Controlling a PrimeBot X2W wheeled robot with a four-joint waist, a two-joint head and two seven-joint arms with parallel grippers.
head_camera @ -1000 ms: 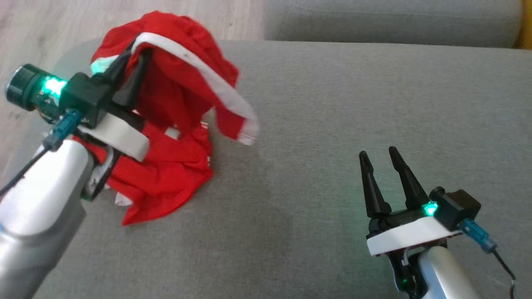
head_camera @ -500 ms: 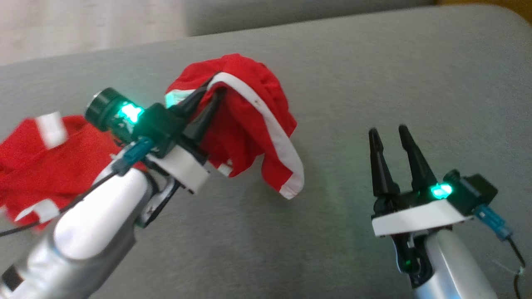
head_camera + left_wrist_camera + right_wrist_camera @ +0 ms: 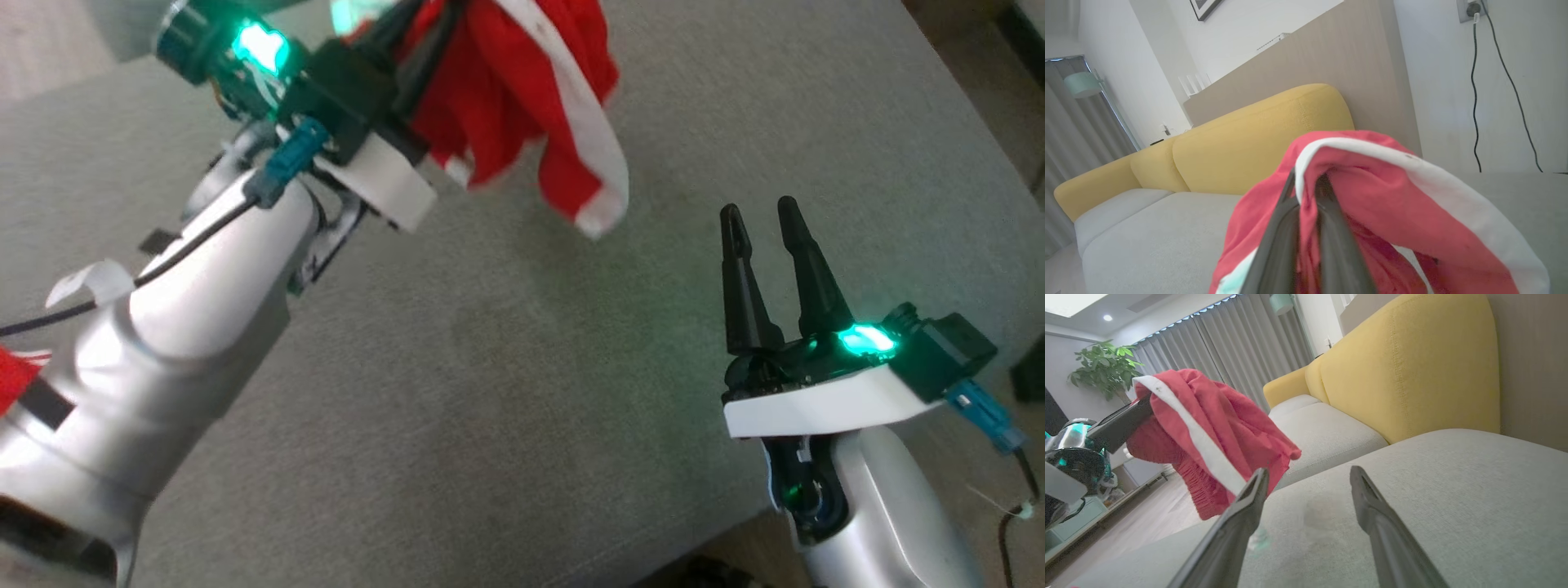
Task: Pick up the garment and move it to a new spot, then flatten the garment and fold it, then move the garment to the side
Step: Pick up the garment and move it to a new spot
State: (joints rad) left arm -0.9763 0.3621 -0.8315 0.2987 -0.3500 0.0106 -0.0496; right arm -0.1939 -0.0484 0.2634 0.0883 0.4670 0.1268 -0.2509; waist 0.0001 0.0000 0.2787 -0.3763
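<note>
Left gripper (image 3: pixel 424 28), jaws pinched together on a red garment (image 3: pixel 522 90) with a white band, holds the cloth raised over a grey cushion (image 3: pixel 490 367). The fabric is draped over the two dark fingers and hangs down on their far side. The left wrist view shows the white band folded across the fingertips, which are buried in the cloth. The garment's lowest corner, edged in white, dangles in the air near the right gripper's fingertips but apart from them.

On the robot's right, the right gripper (image 3: pixel 759 216) hovers low over the same cushion with its jaws spread wide and nothing between them. In the right wrist view the hanging cloth sits to the left of that gripper's fingers, with one finger crossing in front of its lower edge.

Behind the cushion stands a yellow sofa back (image 3: pixel 1412 367) with pale seat pads, then grey curtains (image 3: pixel 1241 347) and a leafy plant (image 3: pixel 1106 367). A black cable (image 3: pixel 1474 102) runs down the white wall from a socket.
</note>
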